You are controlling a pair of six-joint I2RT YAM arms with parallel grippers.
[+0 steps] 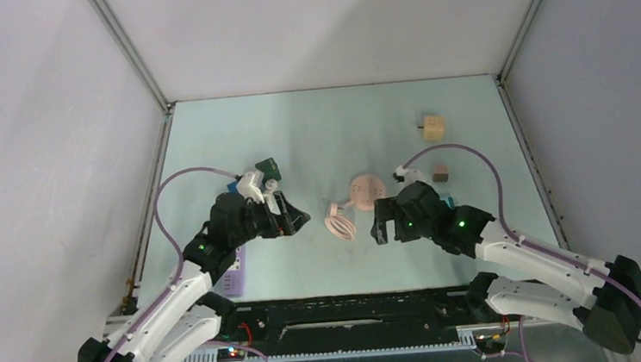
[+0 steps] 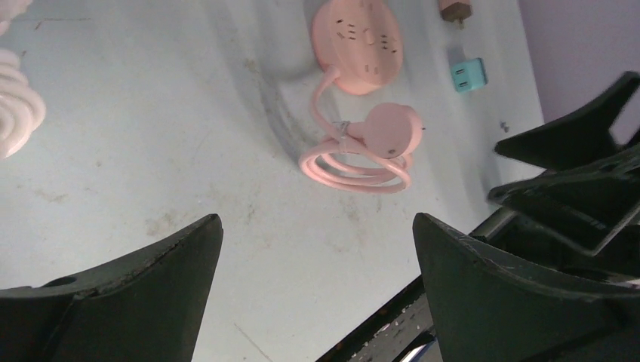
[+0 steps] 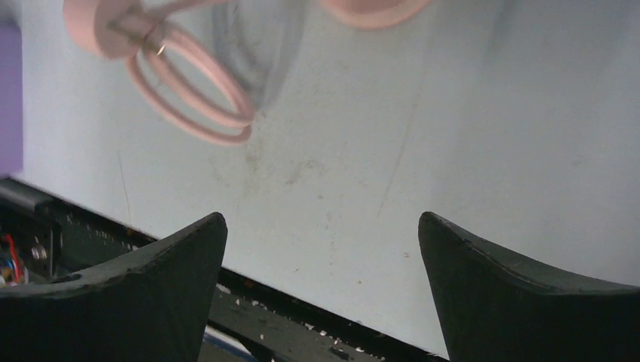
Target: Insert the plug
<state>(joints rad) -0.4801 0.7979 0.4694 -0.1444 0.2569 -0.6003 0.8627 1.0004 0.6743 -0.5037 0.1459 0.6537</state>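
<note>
The left hand (image 1: pixel 299 221) hangs over the bench (image 1: pixel 313 130) left of centre, its two fingers spread wide and nothing between them. The right hand (image 1: pixel 378 228) is likewise released and empty, its dark fingers (image 3: pixel 151 294) set far apart above bare bench near the front edge. The two hands face each other across the middle, and between them lies the pink plug (image 2: pixel 389 130), a round flat body resting on the bench and touched by neither hand. Its pink cord (image 2: pixel 355 164) is wound into a few loops touching the plug, then runs on to the round pink socket (image 2: pixel 356 41), which lies flat just beyond the plug with its slots facing up. Plug and socket are near each other but apart, joined only by the cord. The right wrist view shows the plug and loops blurred at its upper left. In the left wrist view a small teal adapter (image 2: pixel 468 74) sits to the right of the socket, and a brown piece (image 2: pixel 456 9) lies beyond it at the top edge. A white ribbed object (image 2: pixel 15 105) is cut off at that view's left edge. Farther back on the right of the bench stands a tan block (image 1: pixel 433 126). Behind the left hand is a cluster of white, blue and dark green pieces (image 1: pixel 255 182), too small to tell apart. A purple object (image 1: pixel 231 280) lies at the near left, beside the left arm.
</note>
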